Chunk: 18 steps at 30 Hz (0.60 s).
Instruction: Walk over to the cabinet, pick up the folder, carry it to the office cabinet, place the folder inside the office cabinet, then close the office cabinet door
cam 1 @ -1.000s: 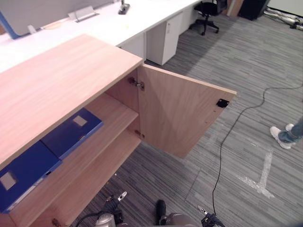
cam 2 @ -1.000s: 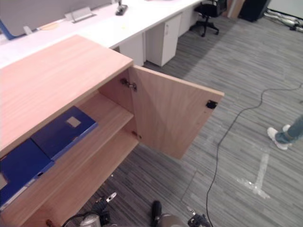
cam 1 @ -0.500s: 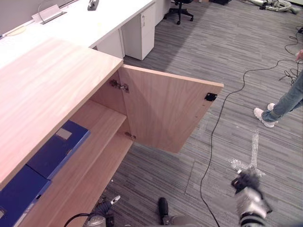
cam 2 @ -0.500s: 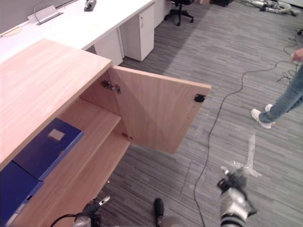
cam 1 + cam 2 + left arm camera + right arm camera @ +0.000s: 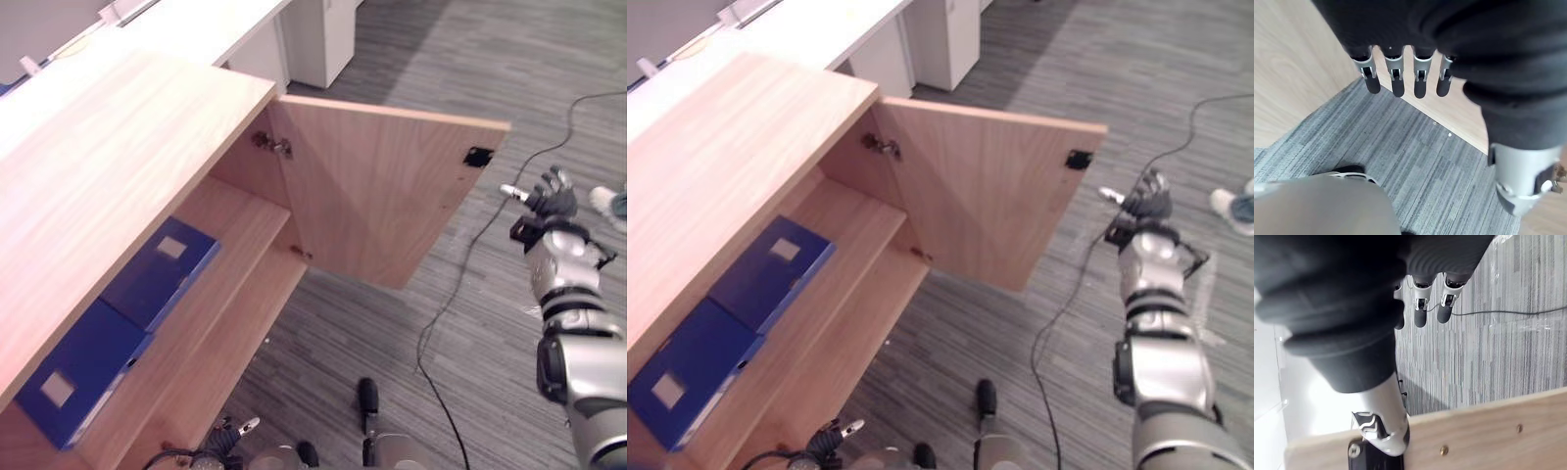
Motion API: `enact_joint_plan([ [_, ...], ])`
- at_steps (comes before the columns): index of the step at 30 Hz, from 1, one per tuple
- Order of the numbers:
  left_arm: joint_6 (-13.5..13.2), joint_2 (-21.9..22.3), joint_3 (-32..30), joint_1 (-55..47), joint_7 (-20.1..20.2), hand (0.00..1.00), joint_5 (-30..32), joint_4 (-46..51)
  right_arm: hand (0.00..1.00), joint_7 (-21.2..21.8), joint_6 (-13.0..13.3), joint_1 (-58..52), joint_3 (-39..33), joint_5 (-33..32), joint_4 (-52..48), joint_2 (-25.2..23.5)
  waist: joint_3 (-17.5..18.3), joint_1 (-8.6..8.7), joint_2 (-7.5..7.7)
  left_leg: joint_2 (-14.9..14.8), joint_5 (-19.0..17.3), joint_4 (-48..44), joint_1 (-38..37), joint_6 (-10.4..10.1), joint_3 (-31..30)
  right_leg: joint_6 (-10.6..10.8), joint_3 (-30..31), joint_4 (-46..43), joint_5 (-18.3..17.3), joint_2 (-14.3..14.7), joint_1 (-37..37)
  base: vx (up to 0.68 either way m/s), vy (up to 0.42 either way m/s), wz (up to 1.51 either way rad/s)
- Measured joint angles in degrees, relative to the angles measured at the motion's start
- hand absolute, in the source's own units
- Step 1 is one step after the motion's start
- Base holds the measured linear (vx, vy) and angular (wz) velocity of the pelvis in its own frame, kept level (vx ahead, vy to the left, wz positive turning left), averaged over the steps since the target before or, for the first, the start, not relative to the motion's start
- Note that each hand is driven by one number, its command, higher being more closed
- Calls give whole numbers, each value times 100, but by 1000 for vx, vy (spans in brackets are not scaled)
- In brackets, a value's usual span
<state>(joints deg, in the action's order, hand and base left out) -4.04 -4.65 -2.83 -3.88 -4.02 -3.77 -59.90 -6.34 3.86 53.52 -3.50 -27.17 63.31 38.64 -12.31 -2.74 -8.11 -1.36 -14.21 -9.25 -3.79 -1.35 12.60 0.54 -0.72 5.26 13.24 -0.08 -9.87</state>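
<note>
Folder [image 5: 162, 272]: blue, lying flat on the shelf [image 5: 240, 230] inside the cabinet [image 5: 118, 157]. One edge appears to touch a second blue folder [image 5: 83, 372], though the angle leaves this unsure.
Door [image 5: 382, 196]: wide open, free edge over open carpet [image 5: 323, 323].
Right hand [image 5: 551, 201]: raised just beside that edge, fingers loosely apart, empty.
Left hand [image 5: 1396, 81]: fingers straight, empty, above carpet.
</note>
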Motion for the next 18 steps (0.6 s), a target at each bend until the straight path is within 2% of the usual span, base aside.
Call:
enact_joint_plan([
  [5, -54, 12, 62, -195, -2, 0, -267, 109, 0, 73, -50, 892, 411, 2, 241, 65, -94, -135, -61, -3, 28, -19, 172, 9, -91, -12, -76, -30, 39, -19, -134, -16, -30, 8],
  [10, -122, 20, 77, -196, -6, 0, -356, 145, 0, 150, -154, 1513, 1006, -90, 432, 138, -205, -183, -85, 25, 33, -42, 286, 16, -125, 0, -137, -33, 49, -55, -222, 4, -3, 3],
  [18, -248, 74, 94, -194, -5, 0, -540, 415, 0, 245, -257, 1952, 1951, -245, 502, 578, -301, -163, -250, 168, 124, -53, 393, 142, -340, 41, -214, -33, 107, -201, -273, -1, -3, 7],
])
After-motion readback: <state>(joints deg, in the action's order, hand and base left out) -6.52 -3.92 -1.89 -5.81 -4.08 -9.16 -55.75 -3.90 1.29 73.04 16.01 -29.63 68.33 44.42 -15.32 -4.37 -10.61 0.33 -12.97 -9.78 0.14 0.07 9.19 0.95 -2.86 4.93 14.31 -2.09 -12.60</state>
